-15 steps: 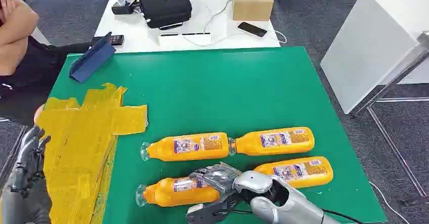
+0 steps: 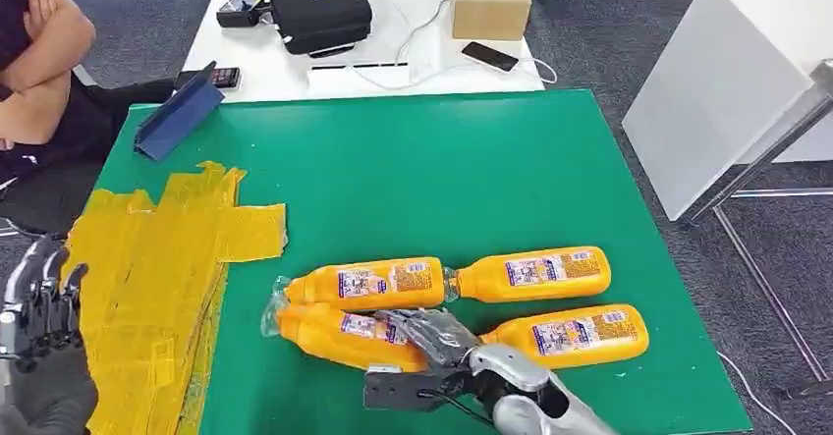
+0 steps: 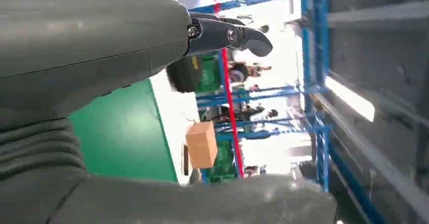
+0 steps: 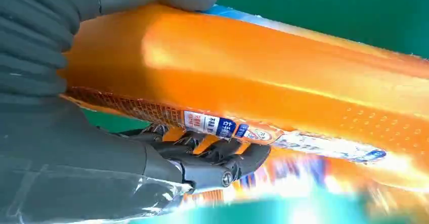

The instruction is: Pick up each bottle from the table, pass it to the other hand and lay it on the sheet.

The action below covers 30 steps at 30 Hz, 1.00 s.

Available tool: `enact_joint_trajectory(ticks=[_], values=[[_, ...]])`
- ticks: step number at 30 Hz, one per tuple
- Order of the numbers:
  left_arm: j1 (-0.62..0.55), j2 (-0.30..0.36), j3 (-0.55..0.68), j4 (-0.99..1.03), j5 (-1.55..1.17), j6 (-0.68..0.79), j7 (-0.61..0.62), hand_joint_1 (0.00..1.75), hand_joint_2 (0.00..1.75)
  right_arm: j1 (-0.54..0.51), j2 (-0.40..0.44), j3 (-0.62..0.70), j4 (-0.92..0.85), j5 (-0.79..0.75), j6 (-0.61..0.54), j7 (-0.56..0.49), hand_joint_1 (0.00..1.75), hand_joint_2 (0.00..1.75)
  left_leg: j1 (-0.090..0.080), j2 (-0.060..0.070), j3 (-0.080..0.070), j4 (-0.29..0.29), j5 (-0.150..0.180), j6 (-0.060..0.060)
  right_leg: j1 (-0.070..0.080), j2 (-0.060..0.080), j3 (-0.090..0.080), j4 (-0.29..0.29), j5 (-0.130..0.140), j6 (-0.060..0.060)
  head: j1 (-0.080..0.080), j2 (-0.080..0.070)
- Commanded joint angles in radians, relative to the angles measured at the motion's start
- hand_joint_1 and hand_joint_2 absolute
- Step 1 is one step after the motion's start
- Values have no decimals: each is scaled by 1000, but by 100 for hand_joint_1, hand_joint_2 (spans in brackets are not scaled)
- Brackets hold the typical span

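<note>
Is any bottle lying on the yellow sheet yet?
No: in the head view all four orange bottles are over the green table, one gripped by the right hand, and none is on the yellow sheet.

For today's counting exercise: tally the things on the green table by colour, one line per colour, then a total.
Orange bottles: 4
Yellow sheet: 1
Blue folder: 1
Total: 6

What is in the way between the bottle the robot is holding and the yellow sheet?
Nothing visible. The right hand grips the bottle; bare green table lies between it and the yellow sheet.
</note>
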Motion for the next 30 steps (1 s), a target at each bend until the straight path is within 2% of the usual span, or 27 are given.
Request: enact_joint_trajectory(ticks=[1, 3, 5, 7, 9, 11, 17, 18, 20, 26, 29, 30], values=[[69, -77, 97, 35, 97, -38, 32, 0, 175, 162, 40, -170, -153, -18, -71, -72, 175, 175, 0, 1, 2, 0, -2, -1, 1, -1, 3, -1, -2, 0, 1, 0], [81, -83, 102, 38, 212, -76, 116, 0, 175, 192, 76, -210, -199, -50, -108, -144, 175, 175, 0, 4, 1, -1, -2, -1, 1, 1, 1, -1, -1, -1, 1, 0], [137, -116, 137, 27, 279, -128, 160, 0, 175, 254, 16, -236, -356, -93, -150, -149, 175, 175, 0, 3, 1, 0, -2, -1, 1, 0, 1, 0, -1, -1, 1, 0], [164, -132, 152, 36, 345, -201, 222, 0, 175, 284, 15, -256, -424, -126, -171, -189, 175, 175, 0, 2, -1, 1, -3, 0, 0, -1, 0, 1, -2, 0, 1, 0], [197, -89, 127, 63, 500, -287, 321, 0, 175, 270, 15, -254, -441, -150, -179, -225, 175, 175, 0, 3, 0, 1, -3, 0, 0, 1, 0, 0, -2, 0, 1, 0], [230, -12, 83, 107, 655, -358, 382, 0, 175, 221, 16, -233, -410, -143, -176, -237, 175, 175, 0, 5, 2, 0, -3, 0, 0, 2, 1, -1, -2, 0, 1, 0], [234, 71, -2, 159, 715, -394, 369, 0, 175, 138, 27, -176, -344, -110, -164, -246, 175, 175, 0, 5, 2, -2, -1, -1, 0, 2, 1, -2, 0, -1, 1, 0], [226, 129, -57, 168, 745, -388, 341, 0, 175, 108, 18, -148, -328, -113, -138, -228, 175, 175, 0, 5, 3, -2, -1, -1, 0, 1, 2, -2, 0, -1, 1, 0], [209, 178, -102, 184, 763, -382, 312, 0, 175, 77, 18, -126, -300, -129, -108, -222, 175, 175, 0, 5, 3, -3, -1, -1, 0, 1, 2, -2, 0, -1, 1, 0], [157, 275, -194, 208, 759, -339, 224, 0, 175, -12, 13, -42, -221, -167, -17, -195, 175, 175, 0, 3, 3, -3, 0, -1, 0, 1, 2, -2, 0, -1, 1, 0], [147, 285, -207, 208, 759, -322, 213, 0, 175, -19, 13, -34, -217, -169, -18, -193, 175, 175, 0, 5, 5, -3, -1, -1, 0, 2, 4, -3, 0, -1, 1, 0], [129, 303, -225, 209, 757, -298, 197, 0, 175, -19, 56, -31, -201, -163, 11, -207, 175, 175, 0, 3, 3, -2, -1, -1, 0, 1, 3, -2, 0, -1, 1, 0]])
